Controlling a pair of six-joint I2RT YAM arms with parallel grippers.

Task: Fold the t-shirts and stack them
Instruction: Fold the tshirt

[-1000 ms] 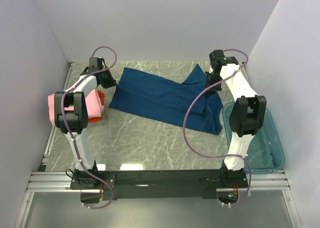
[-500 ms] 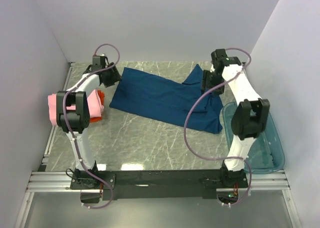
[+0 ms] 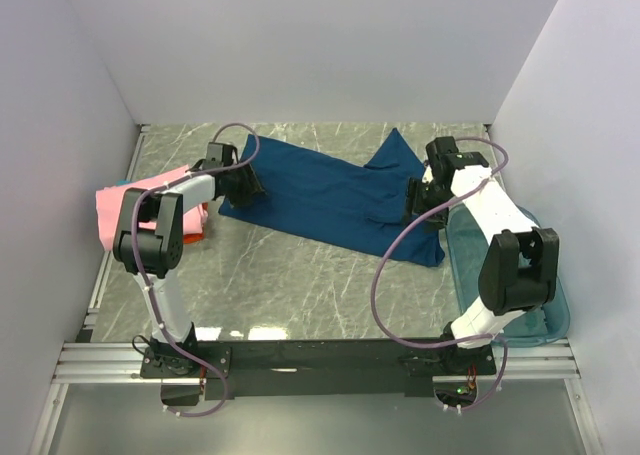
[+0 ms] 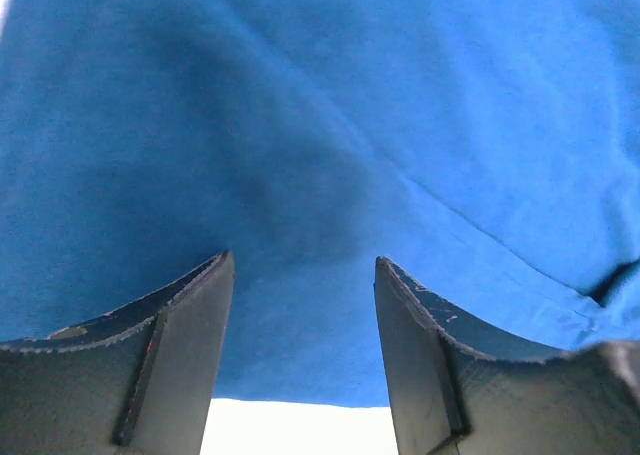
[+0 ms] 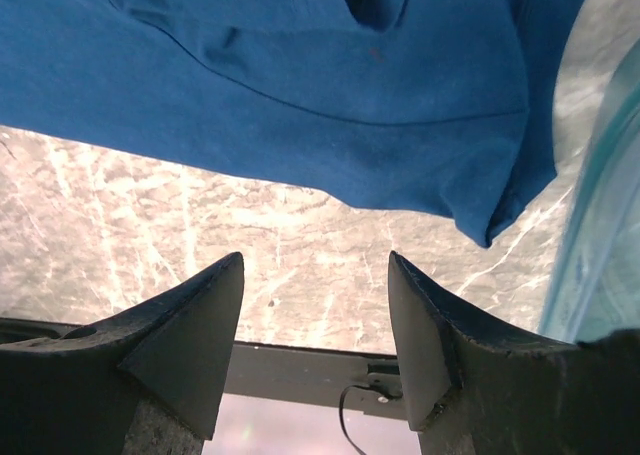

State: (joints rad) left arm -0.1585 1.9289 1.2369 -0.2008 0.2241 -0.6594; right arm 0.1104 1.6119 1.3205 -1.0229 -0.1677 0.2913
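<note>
A large dark navy-blue t-shirt (image 3: 330,195) lies spread flat across the middle of the marble table. My left gripper (image 3: 248,187) hovers over its left edge, open. In the left wrist view the blue cloth (image 4: 320,125) fills the frame beyond the open left gripper (image 4: 303,260), with nothing between the fingers. My right gripper (image 3: 414,201) is over the shirt's right part, open. In the right wrist view the open right gripper (image 5: 315,257) frames bare table, with the shirt's hem (image 5: 300,85) farther off. A pink t-shirt (image 3: 125,205) lies on an orange one (image 3: 197,225) at the left.
A translucent teal plastic tub (image 3: 560,300) stands at the right, partly under my right arm; its rim (image 5: 610,175) shows at the right edge of the right wrist view. White walls close in the table on three sides. The black base rail runs along the near edge.
Both grippers have opened and let go of the navy t-shirt. Both have come from its far corners toward the near side, over the cloth. The shirt lies about as before.
</note>
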